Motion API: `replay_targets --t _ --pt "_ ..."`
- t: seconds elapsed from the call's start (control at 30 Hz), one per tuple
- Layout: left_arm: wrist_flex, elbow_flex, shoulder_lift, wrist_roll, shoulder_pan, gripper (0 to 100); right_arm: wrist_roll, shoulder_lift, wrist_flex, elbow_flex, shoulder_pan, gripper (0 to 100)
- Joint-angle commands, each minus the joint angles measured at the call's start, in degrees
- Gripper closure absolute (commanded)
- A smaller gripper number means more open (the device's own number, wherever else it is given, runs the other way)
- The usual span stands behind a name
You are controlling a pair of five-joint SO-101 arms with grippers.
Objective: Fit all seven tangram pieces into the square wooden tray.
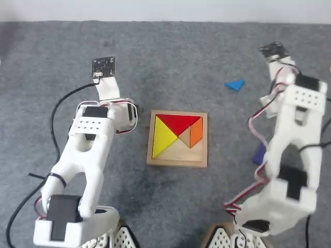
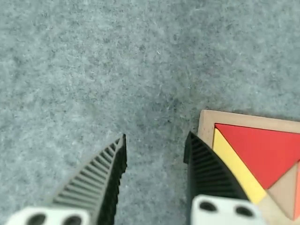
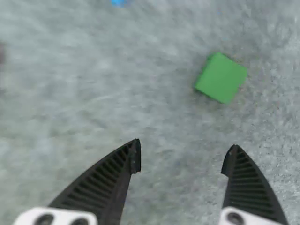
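A grey felt mat (image 1: 181,67) covers the table. The left arm (image 1: 85,155) stretches up the left side of the high view and the right arm (image 1: 292,150) up the right side, with the square wooden tray (image 1: 177,163) lying flat between them.

The left gripper (image 2: 156,137) hangs over bare mat just beside the tray's left edge, its fingers spread apart with nothing between them. The right gripper (image 3: 184,144) is also spread wide and holds nothing, hovering over the mat near a green square (image 3: 221,77) that lies flat and apart from its fingertips.

Three pieces lie inside the tray. A large red triangle (image 1: 178,123) runs along the far edge, a large yellow triangle (image 1: 163,138) runs along the left edge, touching the red one, and a smaller orange piece (image 1: 196,135) sits against the right edge. The near part of the tray shows bare wood.

A dark blue piece (image 1: 259,153) lies on the mat to the right of the tray, partly hidden by the right arm. A small blue triangle (image 1: 235,84) lies well apart from the tray, toward the far right.
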State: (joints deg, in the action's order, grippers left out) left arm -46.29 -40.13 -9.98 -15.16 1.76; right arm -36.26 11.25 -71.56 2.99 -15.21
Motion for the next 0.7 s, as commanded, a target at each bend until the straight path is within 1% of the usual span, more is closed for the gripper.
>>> replay_targets --t 0.0,0.2,0.3,0.67 --pt "0.88 0.13 -2.37 0.79 -0.26 80 0.70 7.87 2.42 10.29 -2.77 70.4" --pt "1.05 -0.57 -2.37 0.79 -0.35 80 7.30 19.38 3.74 19.69 -3.12 70.3" --pt "1.05 -0.66 -2.37 0.79 -0.35 80 10.55 23.34 7.60 20.84 -2.77 70.3" --pt "0.88 -0.66 -2.37 0.79 -0.35 80 11.08 30.64 20.70 20.92 -4.18 70.6"
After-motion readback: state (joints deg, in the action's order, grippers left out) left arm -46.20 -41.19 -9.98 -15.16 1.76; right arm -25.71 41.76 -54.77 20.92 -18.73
